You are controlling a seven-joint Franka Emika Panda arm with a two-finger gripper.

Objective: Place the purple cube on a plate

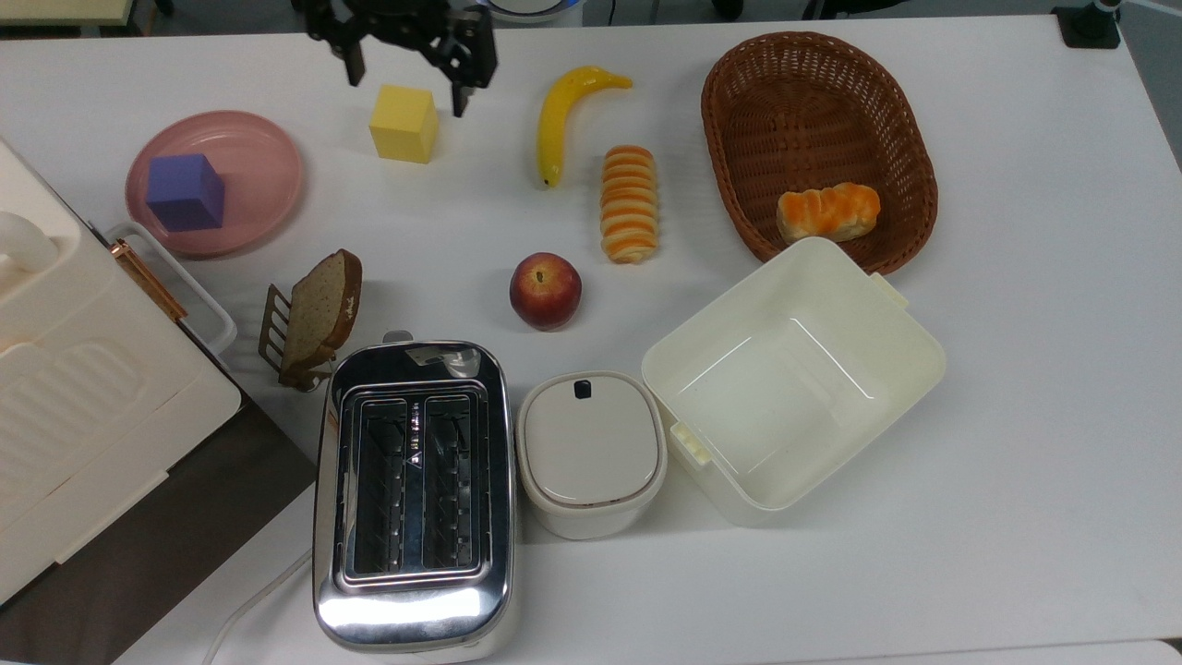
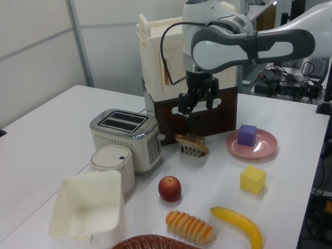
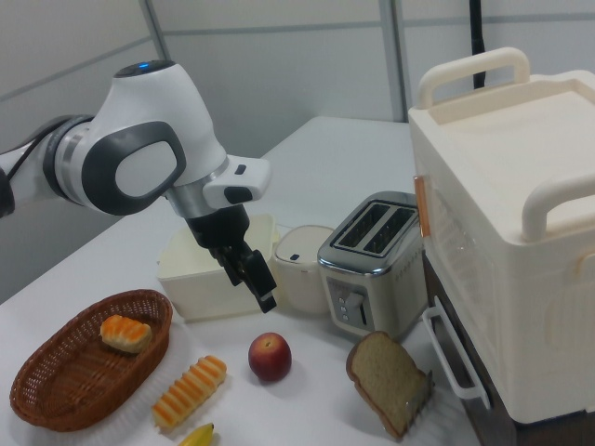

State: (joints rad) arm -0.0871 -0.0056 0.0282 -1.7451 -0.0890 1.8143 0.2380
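In the top view the purple cube [image 1: 186, 192] is sitting on the pink plate [image 1: 263, 175] at upper left while the gripper [image 1: 406, 72], fingers spread and empty, is hovering at the top edge, seemingly above the yellow cube [image 1: 404, 123]; in the left view it [image 2: 197, 101] is hanging mid-frame, well apart from the plate [image 2: 264, 147]; in the right view it [image 3: 249, 274] is hanging left of centre.

Robot lab, white table [image 1: 1016, 462] of toy food, partition walls, computer desk [image 2: 306, 62] behind
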